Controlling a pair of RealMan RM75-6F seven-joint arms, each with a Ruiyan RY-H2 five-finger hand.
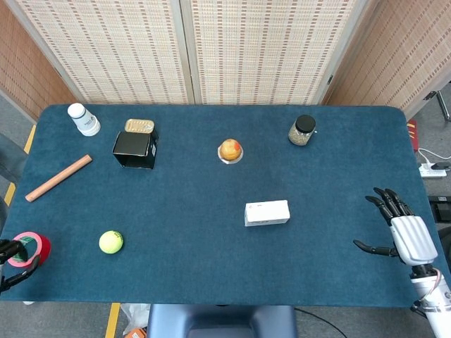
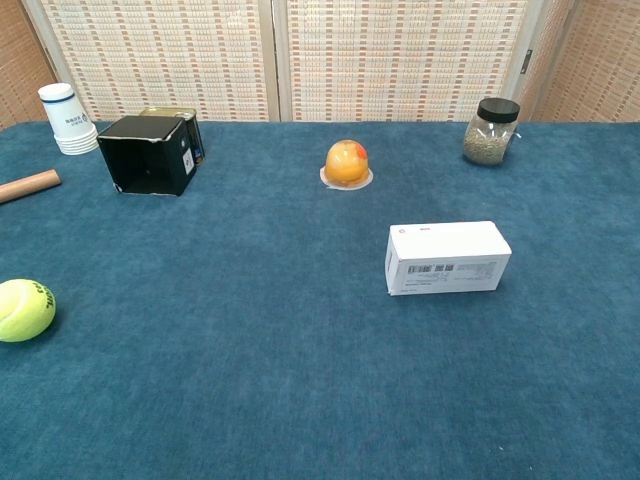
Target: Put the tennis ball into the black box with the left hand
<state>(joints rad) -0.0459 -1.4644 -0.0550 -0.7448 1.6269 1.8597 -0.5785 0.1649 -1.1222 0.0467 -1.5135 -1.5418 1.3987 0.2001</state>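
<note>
Only the dark fingertips of the left hand (image 1: 8, 255) are seen at the left edge of the head view, beside a red and pink tape roll (image 1: 31, 248); its fingers are curled, and nothing is seen to be held by it. Its place at the table's near-left corner is judged a resting station, close to its target. The tennis ball (image 1: 110, 241) is left lying on the blue table (image 1: 211, 282), near that hand but apart from it, so the reach has not yet been made. The black box (image 1: 134, 148) is set well beyond the ball toward the far left, with a gold tin (image 1: 139, 125) just behind it and a white paper cup stack (image 2: 66, 119) off to its side. At the near-right edge the right hand (image 1: 402, 231) is held spread and empty, kept well apart from the work since it is not called for. A white carton (image 1: 267, 213), an orange fruit on a small dish (image 1: 230, 151), a glass jar (image 1: 301, 131) and a wooden rod (image 1: 58, 177) are scattered elsewhere and are judged not to block a path from ball to box.
</note>
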